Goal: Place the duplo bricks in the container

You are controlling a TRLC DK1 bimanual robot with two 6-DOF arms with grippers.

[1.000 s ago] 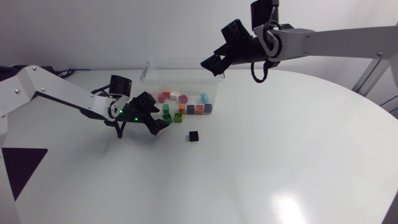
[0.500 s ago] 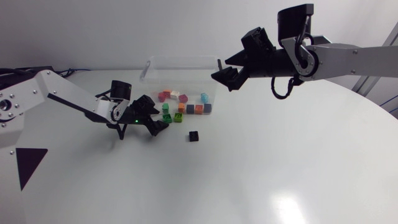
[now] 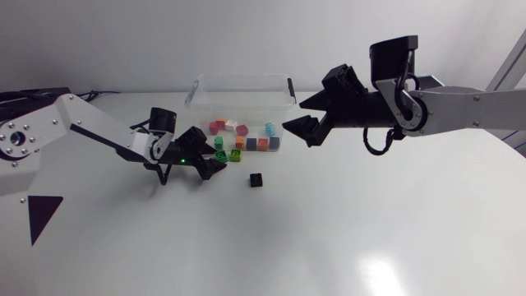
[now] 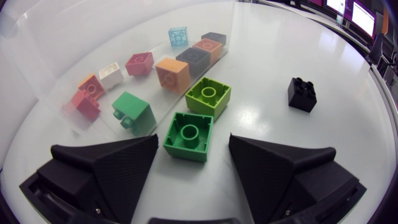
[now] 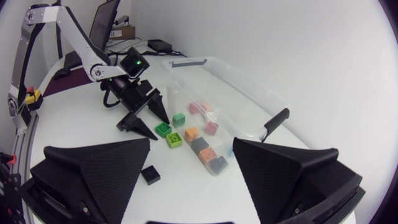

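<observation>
A green brick (image 4: 189, 135) lies on the table between the fingers of my left gripper (image 4: 193, 138), which stands open with a small gap on each side of it. Just ahead sits a lime brick (image 4: 208, 96), close against the clear container (image 3: 242, 80). Several bricks, pink, white, orange, grey and cyan, lie inside the container. A black brick (image 3: 256, 180) rests alone on the table, off to the side of my left gripper (image 3: 205, 163). My right gripper (image 3: 292, 115) hangs open and empty above the table, beside the container's right end.
The container (image 5: 230, 84) has a black handle clip (image 5: 276, 123) at its near end. The white table (image 3: 345, 230) spreads wide in front of and to the right of the bricks.
My right arm has swung away from above the container, rightward and toward the front. The left gripper's fingers have drawn closer around the green brick.
</observation>
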